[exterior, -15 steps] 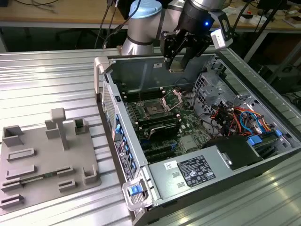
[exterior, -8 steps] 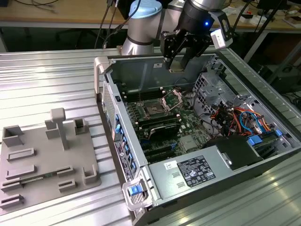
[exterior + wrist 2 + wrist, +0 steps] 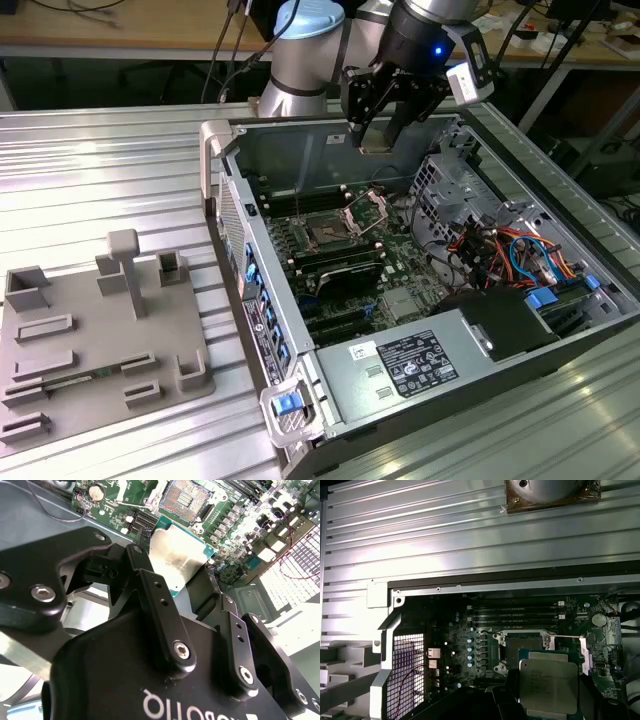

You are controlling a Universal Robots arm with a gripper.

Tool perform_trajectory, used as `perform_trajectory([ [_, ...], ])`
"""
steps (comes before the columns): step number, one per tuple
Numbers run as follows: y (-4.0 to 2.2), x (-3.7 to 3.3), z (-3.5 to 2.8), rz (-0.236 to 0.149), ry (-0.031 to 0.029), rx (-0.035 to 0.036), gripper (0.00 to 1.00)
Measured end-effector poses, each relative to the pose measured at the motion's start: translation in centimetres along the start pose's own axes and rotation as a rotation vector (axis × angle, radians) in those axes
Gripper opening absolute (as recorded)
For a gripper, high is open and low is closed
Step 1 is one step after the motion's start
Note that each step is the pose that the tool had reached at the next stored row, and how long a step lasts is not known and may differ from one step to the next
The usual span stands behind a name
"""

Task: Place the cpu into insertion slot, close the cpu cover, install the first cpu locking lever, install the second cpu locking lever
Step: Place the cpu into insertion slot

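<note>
My gripper (image 3: 380, 128) hangs over the far end of the open computer case, shut on the cpu (image 3: 376, 143), a flat square silver chip held by its edges between the black fingers (image 3: 150, 587). Both wrist views show the cpu (image 3: 175, 555) (image 3: 549, 680) in the air above the green board. The insertion slot (image 3: 327, 232) (image 3: 185, 500) (image 3: 525, 647) lies open below, a dark square socket with a silvery rim. The cpu cover (image 3: 365, 210) stands raised on its hinge at the socket's edge on the exterior view's right.
Black memory slots (image 3: 340, 265) run beside the socket. A power supply (image 3: 420, 365) fills the near end of the case, and orange and blue cables (image 3: 500, 250) fill the side on the exterior view's right. A grey fixture tray (image 3: 100, 330) lies on the ribbed metal table (image 3: 100, 170).
</note>
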State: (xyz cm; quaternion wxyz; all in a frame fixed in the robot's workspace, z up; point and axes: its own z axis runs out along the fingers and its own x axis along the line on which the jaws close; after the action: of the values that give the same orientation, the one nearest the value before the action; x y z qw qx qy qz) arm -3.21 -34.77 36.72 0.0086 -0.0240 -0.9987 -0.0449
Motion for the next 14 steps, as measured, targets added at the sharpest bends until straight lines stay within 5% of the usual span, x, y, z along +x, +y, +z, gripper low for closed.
perform_trajectory([
  [14, -0.02, 0.34, 0.02, 0.038, -0.0033, -0.0007, 0.55],
])
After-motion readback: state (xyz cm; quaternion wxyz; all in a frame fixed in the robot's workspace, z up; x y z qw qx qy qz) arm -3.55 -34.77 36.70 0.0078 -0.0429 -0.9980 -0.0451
